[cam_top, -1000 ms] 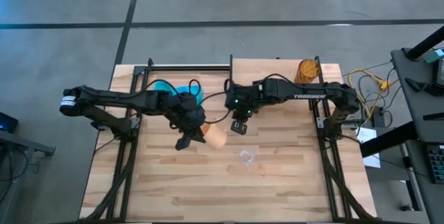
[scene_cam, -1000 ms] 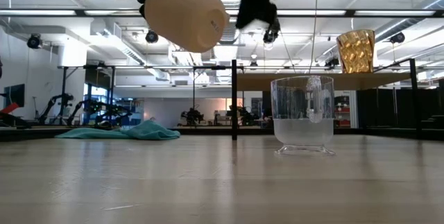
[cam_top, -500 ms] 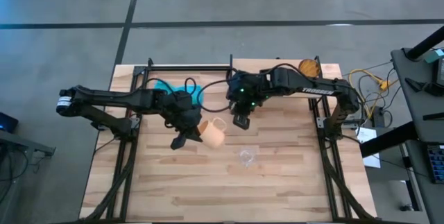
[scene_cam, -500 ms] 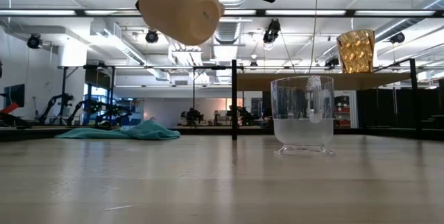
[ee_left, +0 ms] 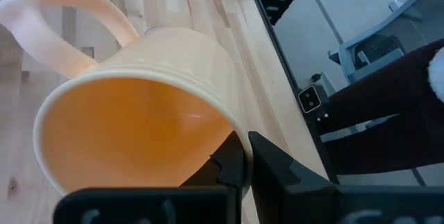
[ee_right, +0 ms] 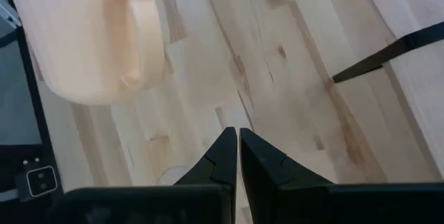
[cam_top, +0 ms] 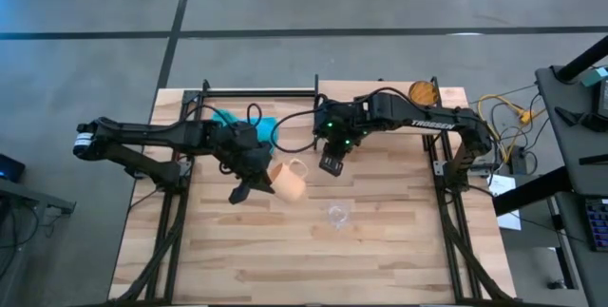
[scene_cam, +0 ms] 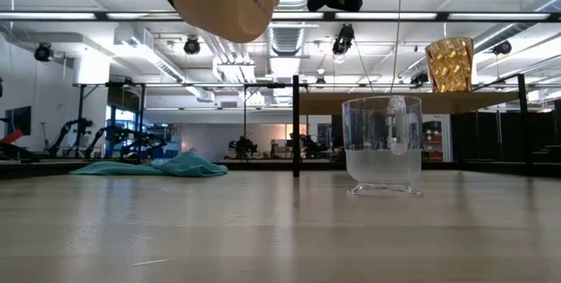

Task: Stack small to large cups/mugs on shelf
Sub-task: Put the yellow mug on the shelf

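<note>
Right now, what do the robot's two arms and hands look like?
Both arms are black, jointed and slender. The right arm carries white lettering along its link and a small green light near the wrist; black cables loop off both. Each hand, left hand and right hand, ends in two dark tapered fingers.

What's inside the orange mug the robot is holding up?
Nothing shows inside the orange mug. The left gripper, shut on its rim, holds it tilted in the air, and its inside looks bare. The fingers cover a small part of the rim.
</note>
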Controlling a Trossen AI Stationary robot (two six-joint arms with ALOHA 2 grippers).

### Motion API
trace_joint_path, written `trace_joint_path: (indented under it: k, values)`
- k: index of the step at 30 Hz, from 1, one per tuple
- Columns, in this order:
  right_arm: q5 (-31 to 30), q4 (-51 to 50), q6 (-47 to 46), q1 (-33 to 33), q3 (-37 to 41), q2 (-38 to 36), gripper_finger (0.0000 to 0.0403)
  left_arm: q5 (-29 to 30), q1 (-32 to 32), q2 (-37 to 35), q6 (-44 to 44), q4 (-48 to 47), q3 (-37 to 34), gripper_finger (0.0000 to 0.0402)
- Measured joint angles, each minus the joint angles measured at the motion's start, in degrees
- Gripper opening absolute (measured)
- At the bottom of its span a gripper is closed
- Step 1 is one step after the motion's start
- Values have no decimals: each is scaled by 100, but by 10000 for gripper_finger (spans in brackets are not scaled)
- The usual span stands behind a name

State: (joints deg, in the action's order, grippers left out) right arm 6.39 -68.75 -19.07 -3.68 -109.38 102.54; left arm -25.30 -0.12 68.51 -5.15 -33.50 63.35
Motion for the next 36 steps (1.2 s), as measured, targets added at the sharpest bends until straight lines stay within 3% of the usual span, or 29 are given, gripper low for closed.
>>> trace_joint_path:
  k: [36]
  values:
    - [-168,127,7,2,2,-9,13,133,-4,-8,-324,208,17,0]
